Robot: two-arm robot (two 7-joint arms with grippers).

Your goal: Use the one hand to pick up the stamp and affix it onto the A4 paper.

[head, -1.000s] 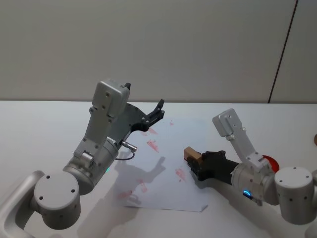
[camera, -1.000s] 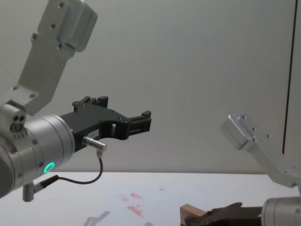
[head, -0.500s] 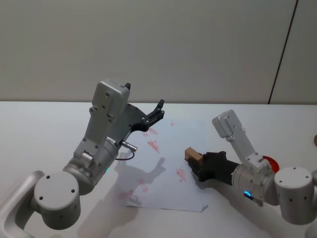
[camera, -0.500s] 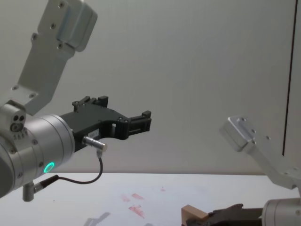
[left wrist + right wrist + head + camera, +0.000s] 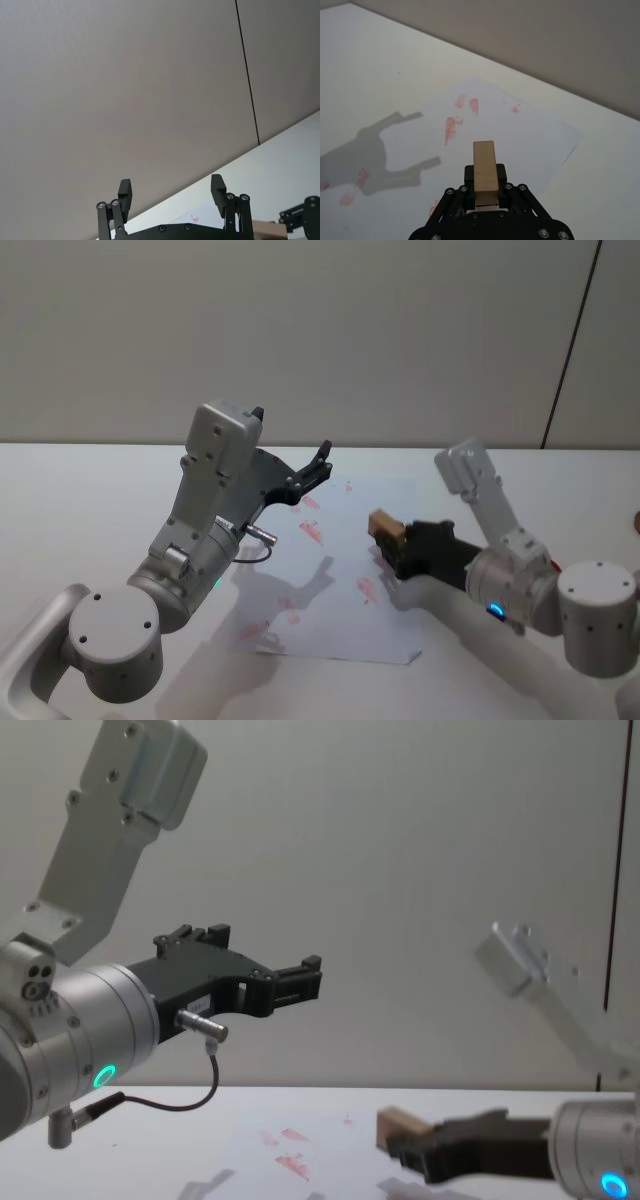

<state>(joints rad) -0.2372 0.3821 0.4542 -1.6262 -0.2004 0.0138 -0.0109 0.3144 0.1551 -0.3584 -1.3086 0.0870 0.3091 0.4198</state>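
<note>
right pincer (image 5: 396,546) is gripping stamp (image 5: 385,525) by its side faces, hovering over A4 paper (image 5: 335,605) | stamp is reading as light, rigid wood | left pincer (image 5: 318,466) is idling raised, open, empty

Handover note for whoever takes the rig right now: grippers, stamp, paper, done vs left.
Right gripper: shut on the stamp, held in the air above the A4 paper, over its right part.
Left gripper: fingers open, empty, raised over the sheet's far left side, idle.
Paper lies flat on the table and carries several red marks.
Done: stamp picked up and pressed onto the paper.
Left: put it back down and let go.
</note>
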